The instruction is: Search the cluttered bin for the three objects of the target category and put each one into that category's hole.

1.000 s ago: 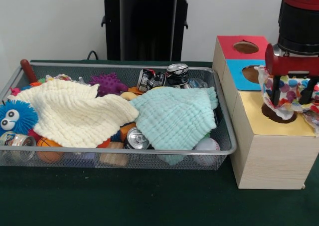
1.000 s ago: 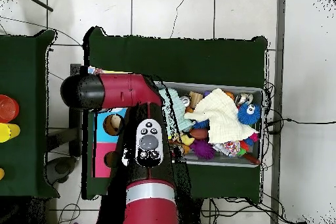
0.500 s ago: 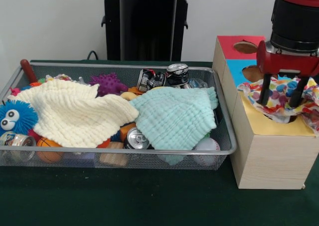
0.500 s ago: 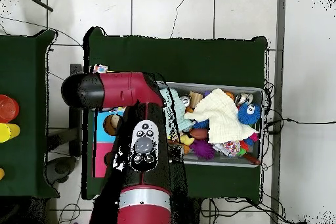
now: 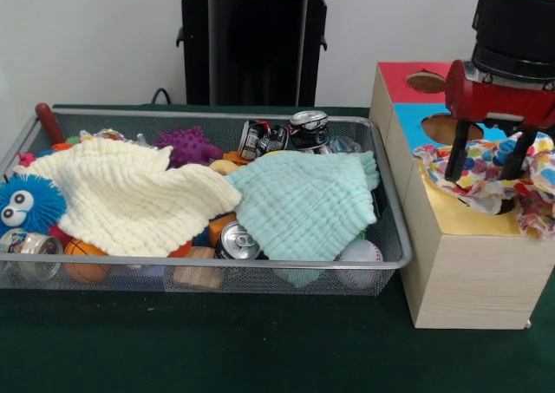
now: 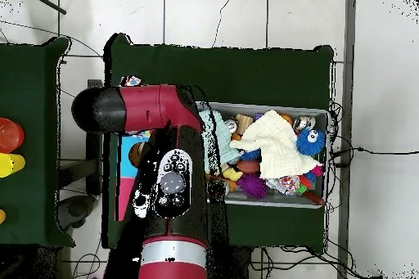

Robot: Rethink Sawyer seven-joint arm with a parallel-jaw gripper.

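Observation:
The confetti cloth lies crumpled on the box's yellow top and covers the hole there. My gripper is open right above it, with the fingertips at the cloth's upper folds and nothing held. The cream waffle cloth and the mint-green waffle cloth lie spread over the clutter in the wire bin. In the overhead view my arm hides part of the box; the cream cloth and the mint cloth show in the bin.
The blue-topped hole and the red-topped hole lie behind the yellow one. The bin also holds cans, a blue fuzzy ball with eyes, a purple spiky toy, a baseball and small balls.
The gripper has risen and shifted slightly left in the front view. The confetti cloth, bunched between the fingers over the hole before, now lies loose and spread on the yellow top.

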